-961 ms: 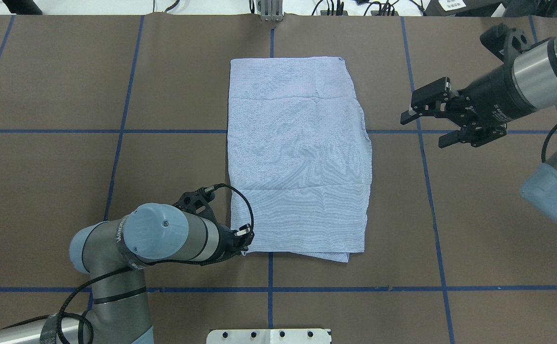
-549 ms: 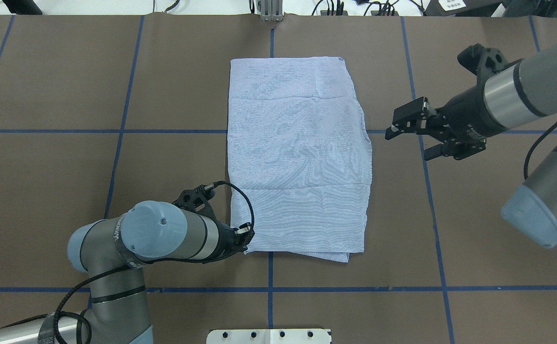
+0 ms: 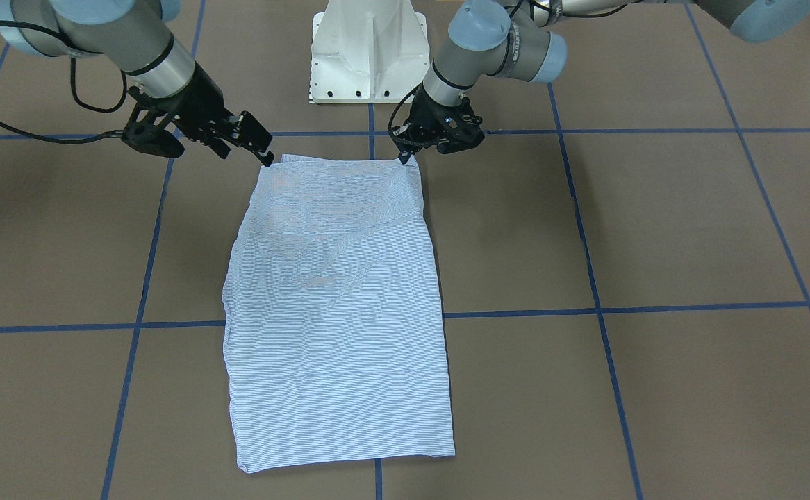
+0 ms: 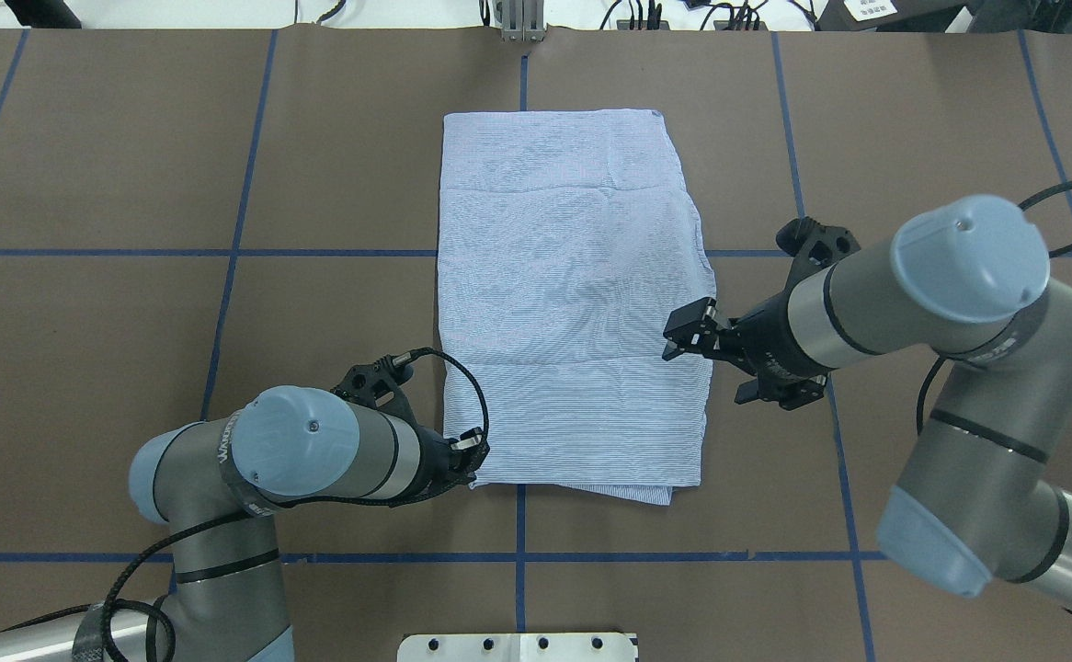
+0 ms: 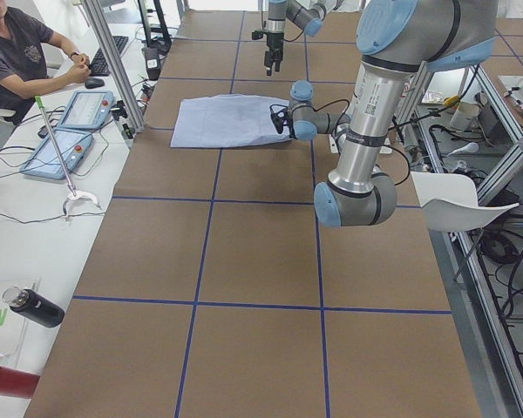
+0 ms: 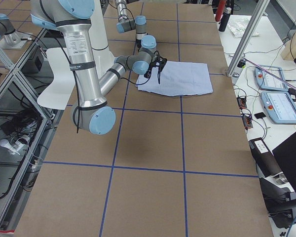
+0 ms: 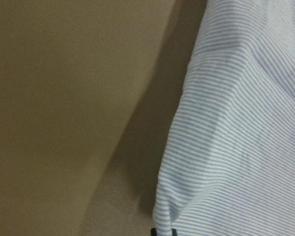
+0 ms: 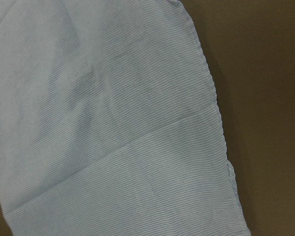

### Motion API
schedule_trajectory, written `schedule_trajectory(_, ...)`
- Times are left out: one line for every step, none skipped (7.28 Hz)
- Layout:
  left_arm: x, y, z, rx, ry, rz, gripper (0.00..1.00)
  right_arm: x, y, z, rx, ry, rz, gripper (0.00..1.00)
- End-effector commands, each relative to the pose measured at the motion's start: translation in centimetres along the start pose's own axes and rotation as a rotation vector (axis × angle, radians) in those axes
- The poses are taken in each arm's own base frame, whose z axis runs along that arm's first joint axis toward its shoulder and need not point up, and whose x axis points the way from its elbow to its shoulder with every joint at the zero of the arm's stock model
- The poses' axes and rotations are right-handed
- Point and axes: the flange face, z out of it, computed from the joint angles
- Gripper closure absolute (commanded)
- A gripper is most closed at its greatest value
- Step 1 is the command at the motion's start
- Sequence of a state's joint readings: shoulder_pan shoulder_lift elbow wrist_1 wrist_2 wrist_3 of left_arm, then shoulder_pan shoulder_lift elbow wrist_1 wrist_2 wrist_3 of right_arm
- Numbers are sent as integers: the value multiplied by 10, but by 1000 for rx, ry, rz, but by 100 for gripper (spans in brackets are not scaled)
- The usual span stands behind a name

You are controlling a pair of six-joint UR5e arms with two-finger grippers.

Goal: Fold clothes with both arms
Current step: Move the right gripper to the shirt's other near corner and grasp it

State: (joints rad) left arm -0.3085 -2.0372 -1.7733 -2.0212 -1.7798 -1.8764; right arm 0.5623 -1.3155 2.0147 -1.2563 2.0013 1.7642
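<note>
The left gripper [image 4: 473, 460] sits low at the shirt's [image 4: 573, 294] near corner on the robot's left. Its jaws are pinched together on that corner, and the wrist camera shows the striped cloth puckering right at the fingertips. From those jaws the shirt runs away from the robot as a long folded rectangle, flat on the brown table [image 4: 131, 322], with a lower layer peeking out along the near edge.

Across the shirt's width from the left jaws, the right gripper [image 4: 718, 365] hangs over the shirt's right edge with its jaws apart and nothing between them. Its wrist camera looks down on the cloth and that wavy edge.

Beyond both pairs of jaws, the shirt's far end lies square and smooth. Past the table's far side, a person [image 5: 17, 52] sits at a white desk.
</note>
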Motion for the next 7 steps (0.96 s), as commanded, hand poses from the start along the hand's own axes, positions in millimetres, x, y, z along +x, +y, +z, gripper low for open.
schedule_trajectory(0,2,1,-4,-1,0,100,2,51,64,68,48,67,0)
schedule_trajectory(-1,2,1,-4,-2,-2,100,-10,63,83,88,127,99,0)
schedule_trajectory(-2,1,2,-3,-4,0,100,-28,81,94,127,177,154,0)
schedule_trajectory(-2,1,2,-3,-5,-2,100,-29,83,101,138,196,154,0)
schedule_trajectory(-2,2,4,-3,-7,-2,100,-23,79,111,146,215,157,0)
schedule_trajectory(-2,2,4,-3,-7,-2,100,-18,74,123,152,236,157,0)
schedule_trajectory(-2,3,4,-5,-8,-1,100,-14,77,128,147,243,155,0)
